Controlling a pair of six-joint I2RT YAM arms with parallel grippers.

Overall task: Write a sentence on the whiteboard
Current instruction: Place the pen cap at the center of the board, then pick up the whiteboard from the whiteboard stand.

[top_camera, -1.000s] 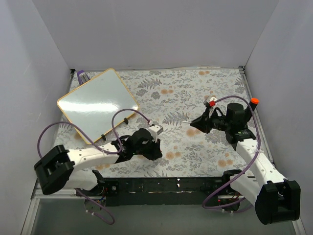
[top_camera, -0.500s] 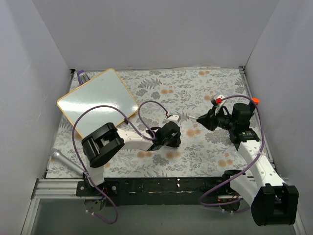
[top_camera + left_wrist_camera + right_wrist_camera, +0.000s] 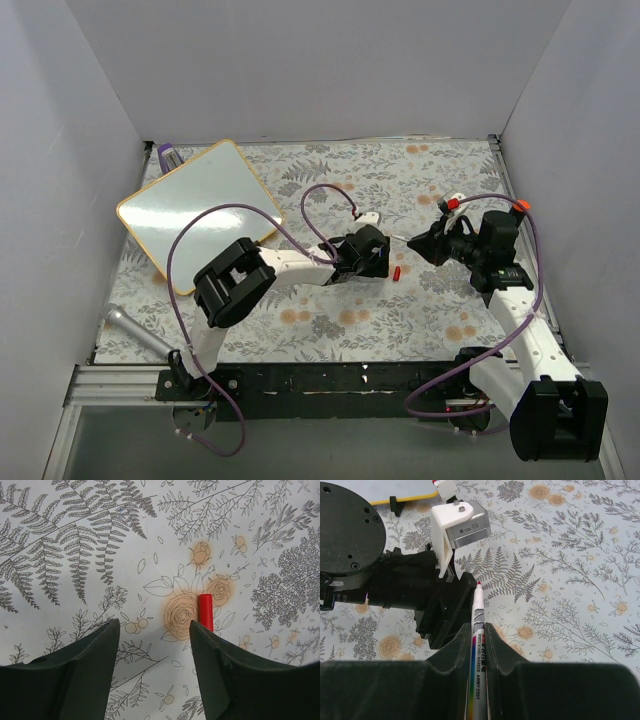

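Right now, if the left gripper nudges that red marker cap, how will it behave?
The red marker cap is a small cylinder lying on its side, so it probably rolls if bumped sideways. It looks light and stiff, likely plastic, so a firm pinch should hold.

**Both arms reaching in toward the middle**

My left arm (image 3: 290, 268) is folded sharply at the elbow. Its forearm stretches low and to the right, which puts the wrist near the centre of my overhead view. The left pincer (image 3: 154, 630) tilts downward with its jaws spread wide apart. My right arm (image 3: 520, 320) climbs from its base along the right side and bends left at the wrist. The right pincer (image 3: 476, 628) faces the left one, its jaws clamped on a marker (image 3: 479, 607) whose tip pokes out ahead. The two pincers sit close together, nearly tip to tip.
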